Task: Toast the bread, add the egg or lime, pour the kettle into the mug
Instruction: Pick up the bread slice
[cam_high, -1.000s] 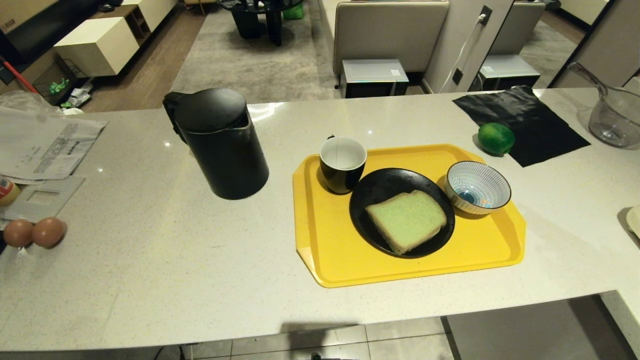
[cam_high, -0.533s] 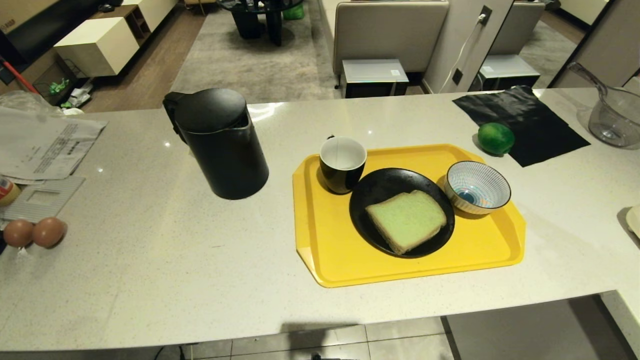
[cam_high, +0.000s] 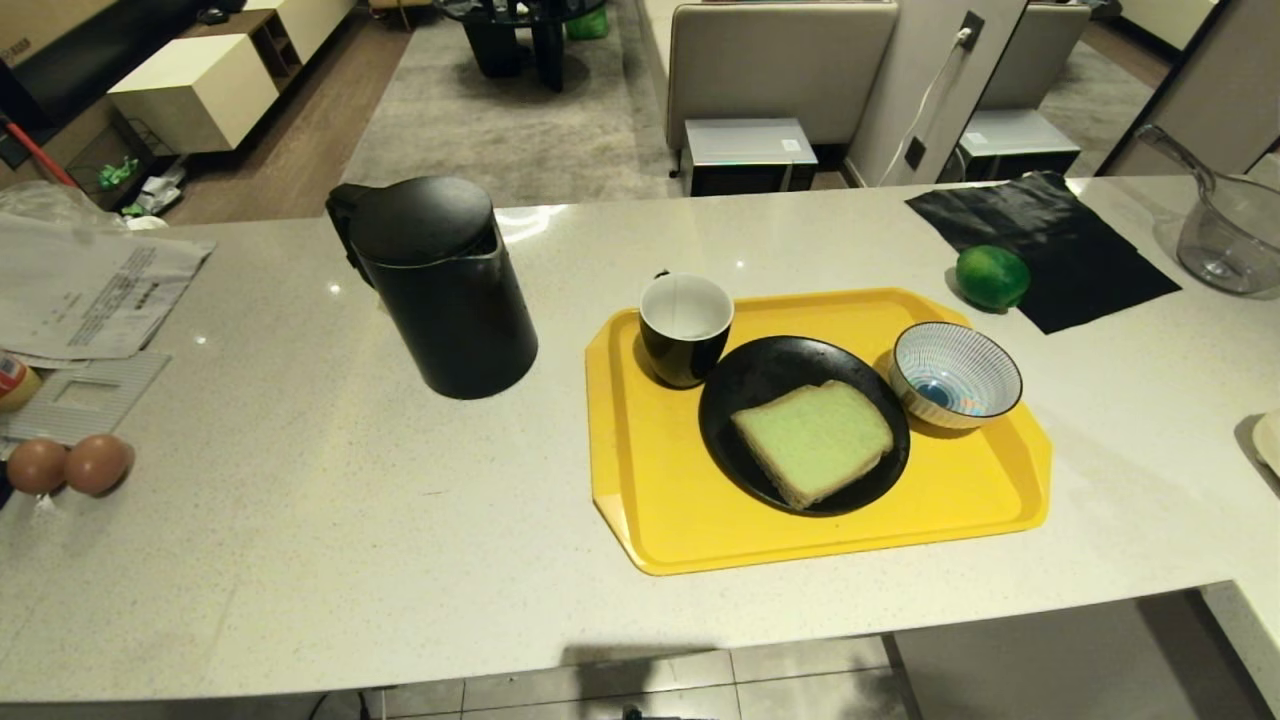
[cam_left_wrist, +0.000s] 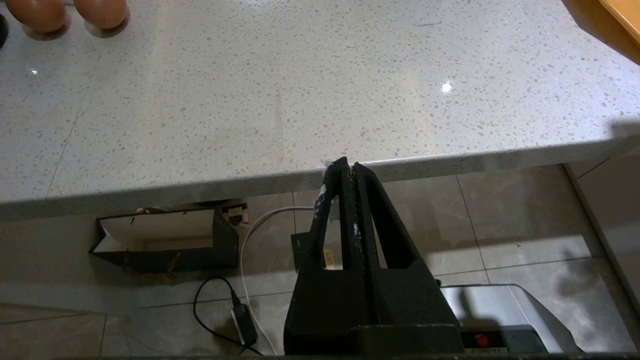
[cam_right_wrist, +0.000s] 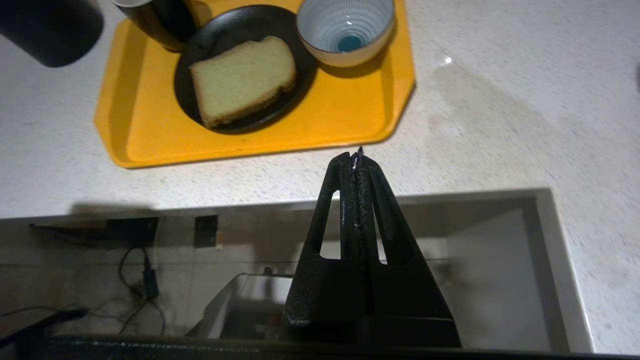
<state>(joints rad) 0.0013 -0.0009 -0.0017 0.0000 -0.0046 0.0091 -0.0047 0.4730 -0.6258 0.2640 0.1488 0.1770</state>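
The bread (cam_high: 813, 438) lies on a black plate (cam_high: 760, 375) on the yellow tray (cam_high: 670, 510), with the black mug (cam_high: 686, 328) behind it. The tall black kettle (cam_high: 440, 285) stands left of the tray. The lime (cam_high: 991, 276) rests at the edge of a black cloth, back right. Two eggs (cam_high: 68, 464) sit at the far left. My right gripper (cam_right_wrist: 356, 156) is shut and empty, near the counter's front edge, short of the tray (cam_right_wrist: 350, 112) and bread (cam_right_wrist: 243, 77). My left gripper (cam_left_wrist: 347, 165) is shut and empty, parked below the counter edge. Neither arm shows in the head view.
A blue-and-white striped bowl (cam_high: 955, 374) sits on the tray's right side. A glass pot (cam_high: 1230, 235) stands at the back right and papers (cam_high: 85, 290) lie at the left. A paper bag (cam_left_wrist: 165, 240) and cables lie on the floor under the counter.
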